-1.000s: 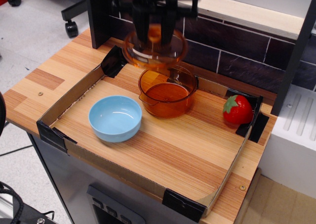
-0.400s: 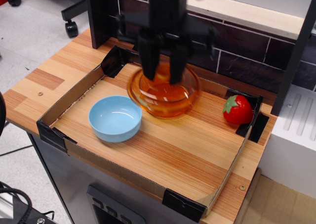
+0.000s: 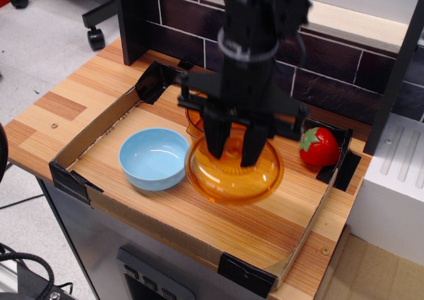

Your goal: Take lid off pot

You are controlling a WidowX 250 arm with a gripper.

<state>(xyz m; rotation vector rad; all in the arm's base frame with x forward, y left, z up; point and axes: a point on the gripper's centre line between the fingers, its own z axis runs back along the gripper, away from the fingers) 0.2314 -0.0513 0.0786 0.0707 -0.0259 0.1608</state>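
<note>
My gripper [image 3: 234, 151] is shut on the ring knob of the amber-orange domed lid [image 3: 233, 179]. It holds the lid low over the tray floor, in front of the pot and just right of the blue bowl. I cannot tell whether the lid touches the wood. The amber-orange pot [image 3: 194, 119] stands uncovered behind the lid. The arm hides most of it, and only a sliver of its left rim shows.
A light blue bowl [image 3: 154, 158] sits at the tray's left, close to the lid. A red toy strawberry [image 3: 318, 146] lies at the right. Low cardboard walls [image 3: 93, 131] ring the tray. A dark tiled wall stands behind, and a white unit [image 3: 397, 174] stands at the right.
The gripper has carried the lid from just over the pot forward and down to the front. The pot, bowl and strawberry have stayed put.
</note>
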